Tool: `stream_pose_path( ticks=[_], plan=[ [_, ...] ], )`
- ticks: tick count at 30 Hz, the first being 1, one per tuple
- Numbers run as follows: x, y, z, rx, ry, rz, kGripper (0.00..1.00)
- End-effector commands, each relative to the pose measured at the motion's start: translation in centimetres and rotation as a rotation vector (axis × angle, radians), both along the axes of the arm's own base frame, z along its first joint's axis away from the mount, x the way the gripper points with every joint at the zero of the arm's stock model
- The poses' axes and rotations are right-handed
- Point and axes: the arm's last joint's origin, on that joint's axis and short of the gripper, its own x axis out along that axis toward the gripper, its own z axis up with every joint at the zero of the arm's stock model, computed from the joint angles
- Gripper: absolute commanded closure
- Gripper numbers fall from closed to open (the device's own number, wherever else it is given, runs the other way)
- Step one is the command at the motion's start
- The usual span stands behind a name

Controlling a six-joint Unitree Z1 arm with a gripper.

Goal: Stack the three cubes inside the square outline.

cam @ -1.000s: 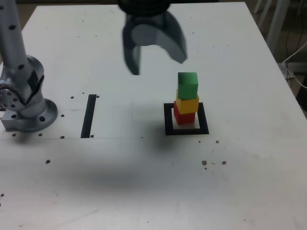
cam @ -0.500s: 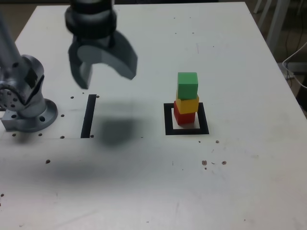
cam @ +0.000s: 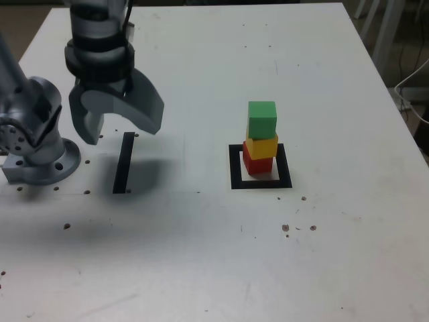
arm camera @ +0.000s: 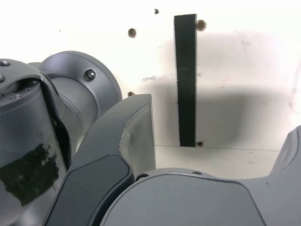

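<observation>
- Swinging away from the stack, the hand (cam: pixel 114 121) has gone from above the cubes across to the exterior view's left, and now hangs over the straight tape strip (cam: pixel 123 162), close to the arm's own base (cam: pixel 37 144).
- Jaws are spread wide with nothing between them, so it's released and empty. The wrist view backs that up: just the strip (arm camera: pixel 186 80) and bare desk show past the fingers (arm camera: pixel 134 127).
- Pretty sure that means the placing part is over. The green cube (cam: pixel 262 119) sits on the yellow cube (cam: pixel 262 145), which sits on the red cube (cam: pixel 257 163), and the hand is well apart from all of it.
- The red one stands inside the square outline (cam: pixel 234 168), with a bit of white centre showing in front of it. Looks like the task is basically done, to me.
- One nitpick: the tower isn't perfectly flush. The green cube looks slightly twisted and offset against the yellow, so a bump could tip it.
- Room-wise, the desk (cam: pixel 201 255) is wide open in front of and around the stack, apart from small dark specks (cam: pixel 286 228) near the outline.
- The tight spot is actually where the hand is now, right next to the base. The far and right desk edges are well clear of the stack.
</observation>
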Motion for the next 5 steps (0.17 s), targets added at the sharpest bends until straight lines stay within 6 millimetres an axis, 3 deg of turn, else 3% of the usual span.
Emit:
stream_pose_path(
  ticks=[1, 5],
  plan=[
    [-0.21, -0.03, -0.44, -0.006, -0.001, -0.002, 0.0],
    [-0.49, -0.02, -1.27, -0.01, -0.003, 0.001, 0.0]
  ],
)
